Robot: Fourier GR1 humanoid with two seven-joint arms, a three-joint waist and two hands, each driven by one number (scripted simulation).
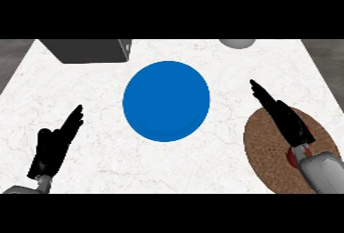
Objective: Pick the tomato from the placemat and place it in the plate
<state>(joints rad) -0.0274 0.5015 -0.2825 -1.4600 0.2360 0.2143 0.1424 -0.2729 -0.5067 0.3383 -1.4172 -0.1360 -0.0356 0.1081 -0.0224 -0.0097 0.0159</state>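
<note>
A blue plate lies in the middle of the white counter. At the right front lies a round brown placemat. My right hand stretches over the placemat with straight fingers pointing away, toward the far left. A sliver of the red tomato shows under the right wrist; the rest is hidden by the hand and forearm. My left hand rests open at the left front, fingers up.
A dark grey box stands at the far left of the counter. A grey round object sits at the far edge, right of centre. White marble counter lies between the left hand and the plate.
</note>
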